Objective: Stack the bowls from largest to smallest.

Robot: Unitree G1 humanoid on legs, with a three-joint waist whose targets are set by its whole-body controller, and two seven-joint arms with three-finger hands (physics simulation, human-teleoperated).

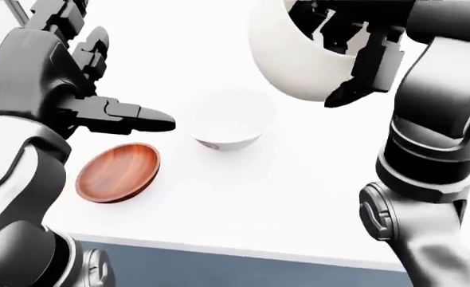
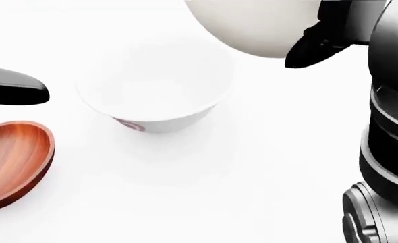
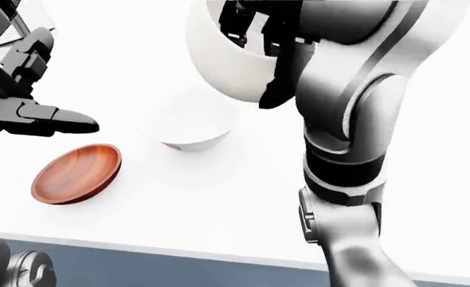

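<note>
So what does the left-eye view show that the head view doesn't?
Only the left-eye view shows the right hand with fingers inside the big white bowl, the whole left hand, and the table's edge. Only the head view shows the reddish mark on the middle white bowl clearly. Both show the wooden bowl and the big bowl raised above the table.
</note>
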